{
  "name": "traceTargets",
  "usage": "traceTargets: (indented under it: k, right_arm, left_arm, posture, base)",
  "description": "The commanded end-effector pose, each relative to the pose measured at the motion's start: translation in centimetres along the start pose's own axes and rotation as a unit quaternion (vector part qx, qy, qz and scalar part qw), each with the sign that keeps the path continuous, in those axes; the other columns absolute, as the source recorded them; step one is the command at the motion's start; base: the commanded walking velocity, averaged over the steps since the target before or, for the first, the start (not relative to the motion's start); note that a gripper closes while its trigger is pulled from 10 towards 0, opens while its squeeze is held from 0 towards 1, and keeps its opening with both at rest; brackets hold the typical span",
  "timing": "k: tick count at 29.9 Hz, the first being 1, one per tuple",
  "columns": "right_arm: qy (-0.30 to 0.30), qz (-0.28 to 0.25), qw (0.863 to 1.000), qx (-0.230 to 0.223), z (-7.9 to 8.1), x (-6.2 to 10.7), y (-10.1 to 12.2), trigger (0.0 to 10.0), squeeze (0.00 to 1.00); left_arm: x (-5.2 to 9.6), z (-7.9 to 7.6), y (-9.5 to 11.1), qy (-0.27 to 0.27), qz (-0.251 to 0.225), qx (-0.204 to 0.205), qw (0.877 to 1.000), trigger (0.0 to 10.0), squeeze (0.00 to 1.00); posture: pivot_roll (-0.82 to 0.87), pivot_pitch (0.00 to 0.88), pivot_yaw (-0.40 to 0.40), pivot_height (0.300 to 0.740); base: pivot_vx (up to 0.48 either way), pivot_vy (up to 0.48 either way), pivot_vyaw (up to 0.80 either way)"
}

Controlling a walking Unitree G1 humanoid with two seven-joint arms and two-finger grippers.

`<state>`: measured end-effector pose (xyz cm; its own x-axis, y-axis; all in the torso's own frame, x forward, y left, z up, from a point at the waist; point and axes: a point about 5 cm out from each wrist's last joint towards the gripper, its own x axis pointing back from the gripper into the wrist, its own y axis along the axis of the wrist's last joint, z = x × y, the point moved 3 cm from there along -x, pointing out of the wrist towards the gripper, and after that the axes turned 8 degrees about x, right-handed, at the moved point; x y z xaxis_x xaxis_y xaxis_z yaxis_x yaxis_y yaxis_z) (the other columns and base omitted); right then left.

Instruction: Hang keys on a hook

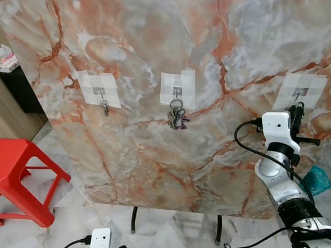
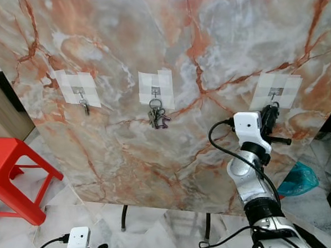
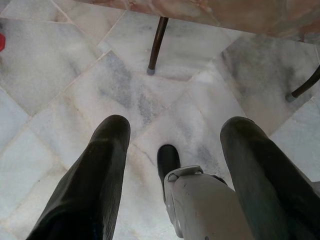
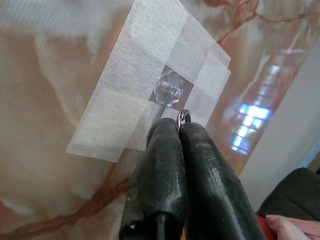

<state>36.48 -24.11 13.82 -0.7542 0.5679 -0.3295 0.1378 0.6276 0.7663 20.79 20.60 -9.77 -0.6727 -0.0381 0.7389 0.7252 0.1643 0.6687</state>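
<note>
Marble-patterned board (image 1: 211,155), glossy with rust-red veins, stands tilted on thin dark legs ahead of me. Three clear hooks sit on it, each stuck on with overlapping squares of translucent white tape. My right gripper (image 4: 179,125) is raised to the right hook (image 4: 170,89); its matte black fingers are pressed together, pinching a small metal key ring (image 4: 184,116) that pokes out at the tips just below the hook's flower-shaped clear base. I cannot make out any keys beneath the fingers. The middle hook (image 1: 176,92) carries a key bunch (image 1: 176,117) on a ring, and the left hook (image 1: 100,93) holds a single small key (image 1: 104,108). My left gripper (image 3: 172,150) hangs low over the pale marble floor tiles (image 3: 60,75), fingers spread apart. No writing is readable.
</note>
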Motion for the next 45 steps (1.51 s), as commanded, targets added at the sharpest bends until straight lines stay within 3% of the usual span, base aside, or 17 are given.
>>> traceTargets:
  k: [1,14,26,45]
  right_arm:
    - [-0.010,-0.003,1.000,-0.010,-0.4,-0.7,0.6,10.0,0.00]
    - [-0.019,-0.003,1.000,-0.017,-0.2,-0.8,1.1,10.0,0.00]
    - [-0.028,0.028,0.999,-0.021,-0.6,-1.1,-0.1,10.0,0.00]
    - [-0.024,0.021,0.999,-0.019,-0.7,-1.5,0.1,10.0,0.00]
  left_arm:
    - [0.0,-0.2,-0.1,-0.003,0.003,0.003,1.000,10.0,0.00]
    - [0.0,-0.2,-0.2,-0.006,0.005,0.003,1.000,10.0,0.00]
    - [0.0,-0.2,-0.3,-0.006,0.007,0.003,1.000,10.0,0.00]
    - [0.0,-0.2,-0.3,-0.012,0.009,0.008,1.000,10.0,0.00]
  posture:
    - [0.03,0.000,-0.044,0.740]
    - [0.03,0.000,-0.042,0.740]
    - [0.04,0.000,-0.043,0.740]
    - [0.04,0.000,-0.039,0.740]
  base:
    - [0.000,0.000,0.00]
    - [0.000,0.000,0.00]
    - [0.000,0.000,0.00]
    - [0.000,0.000,0.00]
